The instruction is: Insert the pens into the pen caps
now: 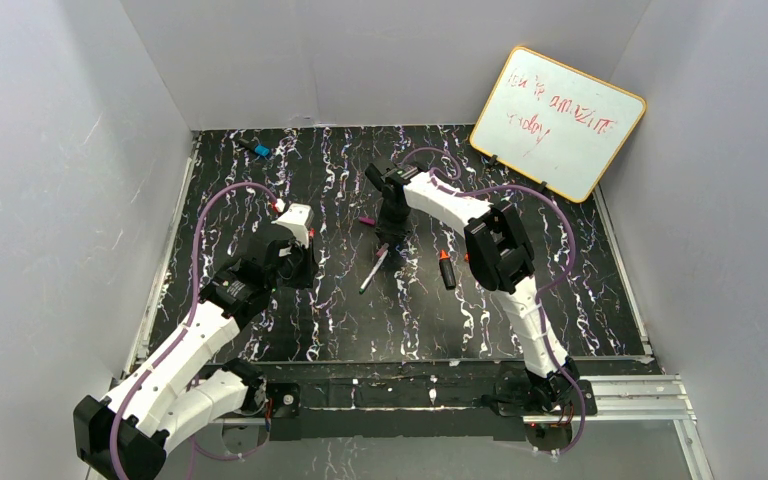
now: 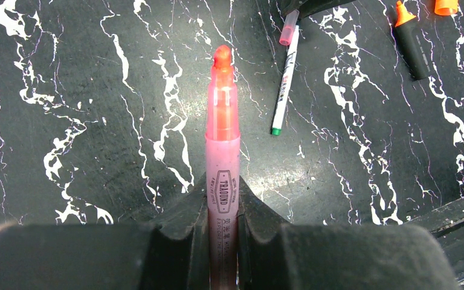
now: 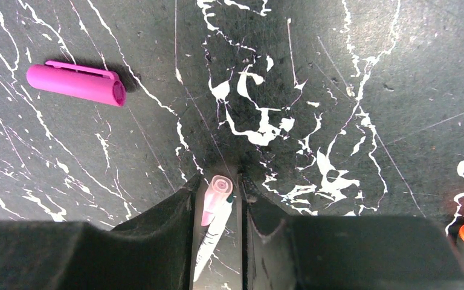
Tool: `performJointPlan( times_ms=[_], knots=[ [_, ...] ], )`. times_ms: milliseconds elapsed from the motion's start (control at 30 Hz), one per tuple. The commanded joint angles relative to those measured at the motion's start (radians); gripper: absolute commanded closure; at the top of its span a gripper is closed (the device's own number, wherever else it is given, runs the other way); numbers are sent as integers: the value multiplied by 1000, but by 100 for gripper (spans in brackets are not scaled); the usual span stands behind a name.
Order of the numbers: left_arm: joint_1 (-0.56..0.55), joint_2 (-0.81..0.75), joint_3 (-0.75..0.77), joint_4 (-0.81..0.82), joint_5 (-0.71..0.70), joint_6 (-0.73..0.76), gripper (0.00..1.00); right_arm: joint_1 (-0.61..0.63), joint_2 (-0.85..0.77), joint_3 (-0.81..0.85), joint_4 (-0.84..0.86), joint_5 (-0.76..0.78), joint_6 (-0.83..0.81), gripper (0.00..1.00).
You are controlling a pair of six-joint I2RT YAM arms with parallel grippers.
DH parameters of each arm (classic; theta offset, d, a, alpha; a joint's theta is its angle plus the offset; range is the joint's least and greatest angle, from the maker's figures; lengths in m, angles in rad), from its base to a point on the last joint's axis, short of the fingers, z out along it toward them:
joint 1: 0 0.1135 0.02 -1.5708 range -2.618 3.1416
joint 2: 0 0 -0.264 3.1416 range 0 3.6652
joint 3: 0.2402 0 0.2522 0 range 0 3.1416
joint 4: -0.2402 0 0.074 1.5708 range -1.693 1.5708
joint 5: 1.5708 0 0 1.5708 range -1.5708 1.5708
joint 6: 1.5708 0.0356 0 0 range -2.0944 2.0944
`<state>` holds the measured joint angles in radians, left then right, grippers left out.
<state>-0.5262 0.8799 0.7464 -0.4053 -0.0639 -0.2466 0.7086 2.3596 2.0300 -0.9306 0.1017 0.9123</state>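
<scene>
My left gripper (image 2: 222,199) is shut on the pink-purple pen (image 2: 222,121), whose uncapped reddish tip points out ahead of the jaws above the mat. In the top view that pen (image 1: 279,208) is held at the left arm's gripper (image 1: 290,245). My right gripper (image 3: 217,199) stands low over the mat, open, with the pale pink cap (image 3: 219,192) between its fingers and a small gap on each side. The cap lies against one end of the white pen (image 3: 212,238). The magenta cap (image 3: 75,83) lies apart to the upper left. The black marker (image 1: 447,272) lies right of the right gripper (image 1: 390,240).
An orange cap (image 2: 446,6) lies next to the black marker (image 2: 412,39). A small black piece with a blue end (image 1: 256,149) sits at the back left. A whiteboard (image 1: 558,120) leans at the back right. Grey walls close in the mat on three sides.
</scene>
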Motion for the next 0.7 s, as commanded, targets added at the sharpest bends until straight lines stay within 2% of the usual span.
performJointPlan(
  times_ms=[0,67,200,333,467,533,667],
  knots=[
    [3,-9,22,-17,-9,1,100,-1,6,-26,13,-18,-3,66],
    [3,-6,23,-17,-7,1,100,-1,8,-28,13,-25,-3,67],
    [3,-1,23,-17,-6,1,100,0,7,-30,22,-46,-10,79],
    [3,5,24,-17,-6,2,100,-1,10,-34,27,-61,-15,86],
    [3,11,24,-17,-7,3,100,-1,11,-42,39,-70,-21,89],
    [3,14,24,-17,-7,3,100,-1,8,-44,42,-64,-23,94],
    [3,22,24,-20,-9,3,100,-9,-34,-56,82,-30,-24,95]
  ],
)
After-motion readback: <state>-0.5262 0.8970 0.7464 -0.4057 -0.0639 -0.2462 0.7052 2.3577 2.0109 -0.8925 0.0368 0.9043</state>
